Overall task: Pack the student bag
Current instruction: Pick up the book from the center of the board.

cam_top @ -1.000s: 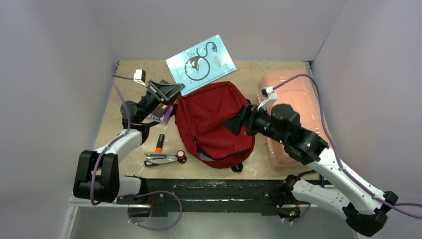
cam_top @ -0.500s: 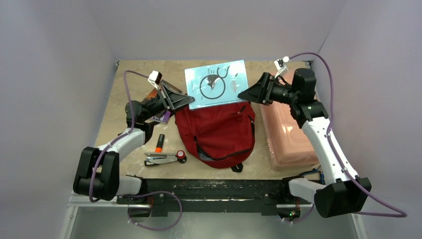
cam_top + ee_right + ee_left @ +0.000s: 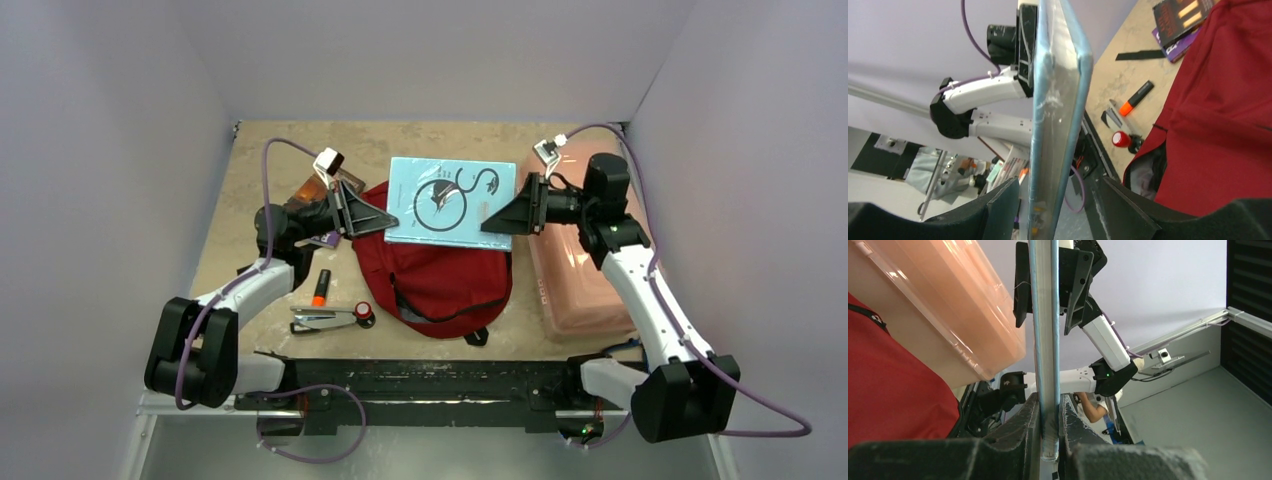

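left of desk (image 3: 250, 180): dark book (image 3: 1175, 22) part hidden under the left arm, orange highlighter (image 3: 320, 288) beside it, stapler (image 3: 320, 319) and a small red-capped item (image 3: 363, 311) nearest the bases; left fingers (image 3: 1018, 435) narrow, clamped on the left edge of a light blue book (image 3: 450, 200), wrist view shows both pressed tight to it; book sits cover-up over the far part of the student bag (image 3: 440, 285), can't tell if they touch; bag lies flat mid-desk, dark red, an opening gaping on its near part; right fingers (image 3: 998, 210) wide, straddling the book's right edge with a gap showing, not clamped; pink translucent box (image 3: 585, 285) on the desk just right of the bag
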You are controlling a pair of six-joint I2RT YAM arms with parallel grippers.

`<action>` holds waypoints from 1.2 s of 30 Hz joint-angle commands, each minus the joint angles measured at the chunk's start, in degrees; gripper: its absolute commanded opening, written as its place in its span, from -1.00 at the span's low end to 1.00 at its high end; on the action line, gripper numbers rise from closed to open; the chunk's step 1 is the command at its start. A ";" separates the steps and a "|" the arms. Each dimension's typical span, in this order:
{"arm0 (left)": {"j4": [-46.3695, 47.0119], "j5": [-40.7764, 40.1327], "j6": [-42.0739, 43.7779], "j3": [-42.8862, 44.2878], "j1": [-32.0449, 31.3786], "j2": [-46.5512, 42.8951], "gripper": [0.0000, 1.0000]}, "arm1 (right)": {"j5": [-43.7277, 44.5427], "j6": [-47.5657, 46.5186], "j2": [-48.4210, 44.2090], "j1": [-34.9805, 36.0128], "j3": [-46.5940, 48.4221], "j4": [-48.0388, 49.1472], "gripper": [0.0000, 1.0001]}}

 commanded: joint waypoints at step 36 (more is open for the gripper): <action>-82.97 -23.62 64.32 15.49 -7.68 -17.90 0.35 | 31.88 -4.25 -25.73 -0.03 1.42 -28.41 -1.00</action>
